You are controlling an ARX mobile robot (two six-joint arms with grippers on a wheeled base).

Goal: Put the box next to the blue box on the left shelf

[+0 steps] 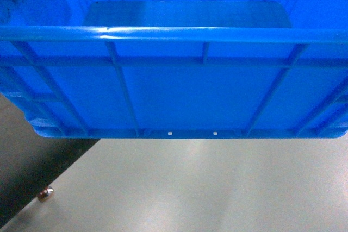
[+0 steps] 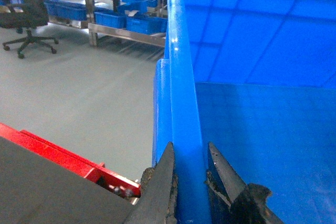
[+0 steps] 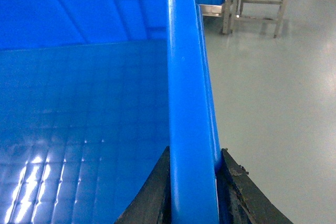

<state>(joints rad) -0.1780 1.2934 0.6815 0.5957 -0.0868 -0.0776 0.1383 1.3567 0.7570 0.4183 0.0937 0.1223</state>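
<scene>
Head view: the box [image 1: 179,91], a bright-blue ribbed crate, fills the upper two thirds of the field, held clear of the pale grey floor [image 1: 217,188] that shows beneath its base edge; two small pale holes sit at the middle of that edge. Left wrist view: my left gripper [image 2: 190,182] is clamped on the box's thick rim, one dark finger on the outer wall and one on the smooth inner wall, with the rim running up between them. Right wrist view: my right gripper [image 3: 192,187] grips the opposite rim in the same manner, its two dark fingers pressed against either face of the wall. Background, left wrist view: a grey metal-framed shelf [image 2: 123,30] carrying several smaller blue boxes [image 2: 142,23] stands well apart across the floor, a black office chair [image 2: 29,14] lies to its left, and part of a red frame [image 2: 58,156] appears just left of the gripper.
</scene>
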